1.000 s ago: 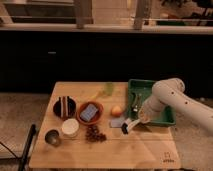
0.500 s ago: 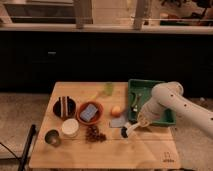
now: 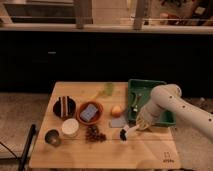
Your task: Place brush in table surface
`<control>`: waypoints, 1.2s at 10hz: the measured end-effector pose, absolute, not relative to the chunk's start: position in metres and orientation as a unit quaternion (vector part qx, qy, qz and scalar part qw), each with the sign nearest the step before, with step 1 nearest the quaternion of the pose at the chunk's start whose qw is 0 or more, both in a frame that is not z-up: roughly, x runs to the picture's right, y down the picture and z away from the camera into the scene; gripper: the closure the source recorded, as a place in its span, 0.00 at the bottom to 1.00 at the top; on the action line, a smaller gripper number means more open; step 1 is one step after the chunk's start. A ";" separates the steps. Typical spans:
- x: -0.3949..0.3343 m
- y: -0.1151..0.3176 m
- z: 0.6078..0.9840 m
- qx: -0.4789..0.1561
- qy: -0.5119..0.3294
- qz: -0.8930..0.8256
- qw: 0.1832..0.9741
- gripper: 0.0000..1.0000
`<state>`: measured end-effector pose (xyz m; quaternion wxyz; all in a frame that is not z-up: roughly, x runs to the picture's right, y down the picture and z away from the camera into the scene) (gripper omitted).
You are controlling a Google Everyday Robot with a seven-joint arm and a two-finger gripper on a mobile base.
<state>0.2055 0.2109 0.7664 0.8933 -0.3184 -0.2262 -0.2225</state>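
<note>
The brush (image 3: 126, 132) has a short white handle and a dark bristle head that points to the left. It hangs low over the light-wood table surface (image 3: 100, 152), just left of the green tray. My gripper (image 3: 138, 125) comes in from the right on the white arm and is shut on the brush's handle end. I cannot tell whether the bristles touch the wood.
The green tray (image 3: 162, 120) at the right holds a yellowish utensil (image 3: 135, 102). On the table stand an orange bowl with a blue sponge (image 3: 90, 112), a dark bowl (image 3: 65, 106), a white cup (image 3: 70, 127), a metal cup (image 3: 52, 137), a dark cluster (image 3: 94, 133), an orange ball (image 3: 116, 110) and a grey pad (image 3: 117, 122).
My gripper has moved a little down and toward the table's front with the brush in it. The brush is now lower over the wood.
</note>
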 end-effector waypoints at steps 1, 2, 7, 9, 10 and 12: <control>0.204 0.217 0.771 -0.324 -0.232 -0.223 0.890 1.00; 0.203 0.220 0.772 -0.327 -0.236 -0.223 0.887 1.00; 0.208 0.232 0.777 -0.342 -0.250 -0.219 0.879 1.00; 0.212 0.236 0.778 -0.345 -0.252 -0.214 0.878 1.00; 0.214 0.238 0.778 -0.347 -0.253 -0.213 0.878 1.00; 0.215 0.239 0.778 -0.349 -0.255 -0.211 0.877 1.00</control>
